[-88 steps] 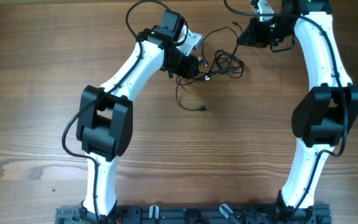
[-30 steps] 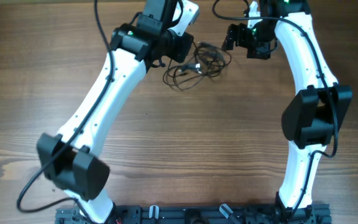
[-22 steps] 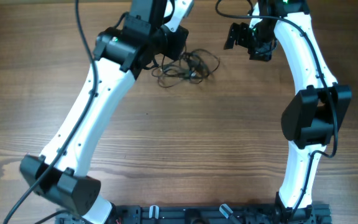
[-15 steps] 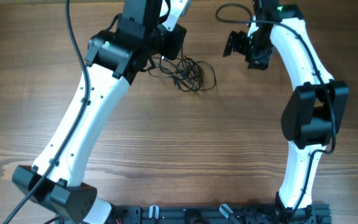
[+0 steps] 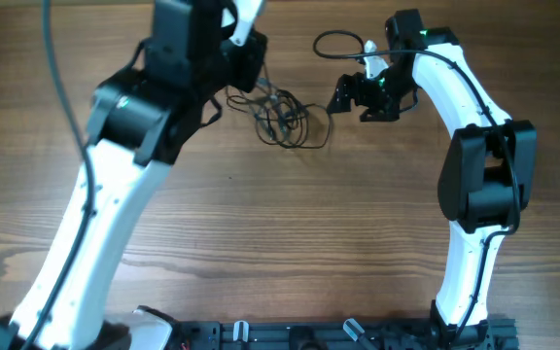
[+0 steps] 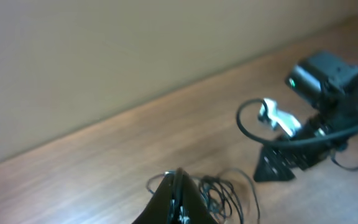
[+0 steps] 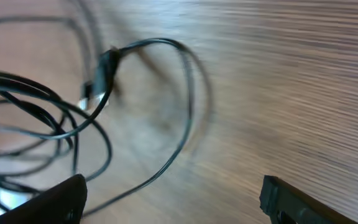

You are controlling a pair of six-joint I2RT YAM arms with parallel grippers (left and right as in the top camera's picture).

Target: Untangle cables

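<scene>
overhead straight down, both wrist views low, sharing the cables [image 5: 283, 116]

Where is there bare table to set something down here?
Free: the wide table stretch between left arm and right arm, below the cables; also the wood beyond the left arm. Crowded: top centre, where left gripper, cables and right gripper bunch.

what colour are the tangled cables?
The cables are black; right wrist view shows it best.
</scene>
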